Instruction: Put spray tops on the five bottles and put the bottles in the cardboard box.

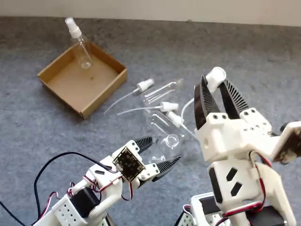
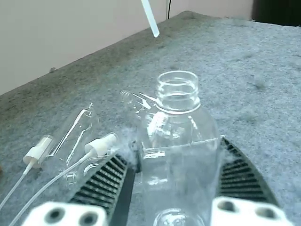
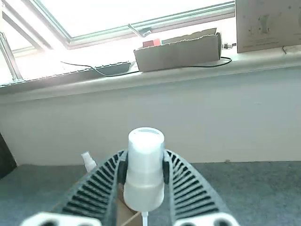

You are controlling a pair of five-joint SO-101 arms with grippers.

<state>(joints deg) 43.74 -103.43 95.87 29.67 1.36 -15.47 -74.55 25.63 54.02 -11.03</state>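
Left tool [image 1: 164, 150] is clamped on the body of 1 uncapped clear bottle [image 2: 176, 136], upright above the grey surface [image 1: 244, 42]. Right tool [image 1: 215, 82] is clamped on a white spray top [image 3: 146, 165] held above, with its dip tube [image 2: 151, 21] dangling near the neck. The bottle looks light, thin-walled and slick, so grip mid-body and keep the neck free; the top looks stiff and the tube floppy. 1 capped bottle [image 1: 82, 47] stands in the cardboard box [image 1: 106, 94].

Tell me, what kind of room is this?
Probably an office or home workroom, not a factory: the surface is grey carpet, and behind it a window has what looks like a keyboard and a cardboard carton on its sill.
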